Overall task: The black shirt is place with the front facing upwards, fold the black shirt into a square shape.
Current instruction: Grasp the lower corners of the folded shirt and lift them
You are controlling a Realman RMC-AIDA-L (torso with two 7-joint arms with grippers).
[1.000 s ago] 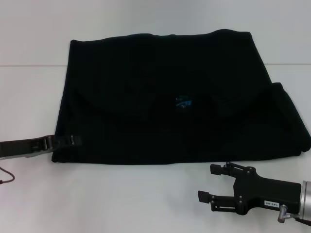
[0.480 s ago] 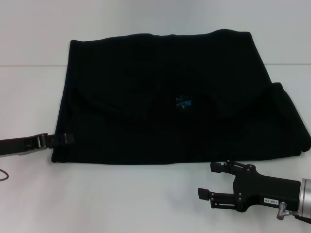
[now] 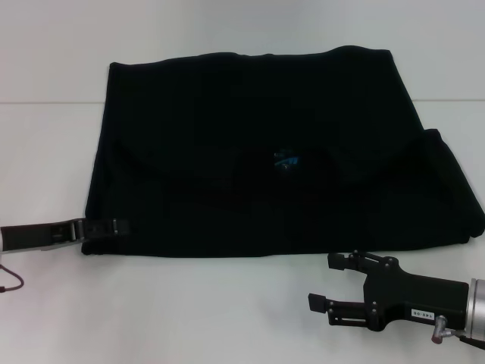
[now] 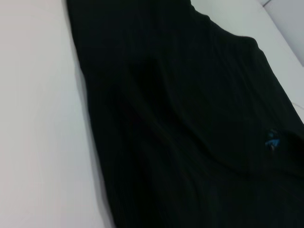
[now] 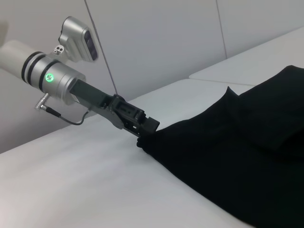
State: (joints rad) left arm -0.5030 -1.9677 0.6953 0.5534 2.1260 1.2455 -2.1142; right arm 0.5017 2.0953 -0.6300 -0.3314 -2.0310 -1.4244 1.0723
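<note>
At table centre the black shirt (image 3: 258, 152) lay partly folded, soft and limp; I had the left gripper (image 3: 106, 227) at its near-left corner, closure unclear, right gripper (image 3: 331, 284) spread nearby, empty.

Black shirt (image 3: 258, 152): plain black soft fabric, lying flat on the white table (image 3: 189, 311), already folded into a wide, roughly rectangular block. Far edge slightly wavy, near edge fairly straight. Sleeve-like flaps folded inward over the body, leaving faint curved creases across the middle. Small blue neck label (image 3: 286, 160) shows near centre, facing up; also seen in the left wrist view (image 4: 271, 140). Right side bulges out past the main block with a looser fold. No print visible. Near-left corner seen in the right wrist view (image 5: 152, 140).
</note>
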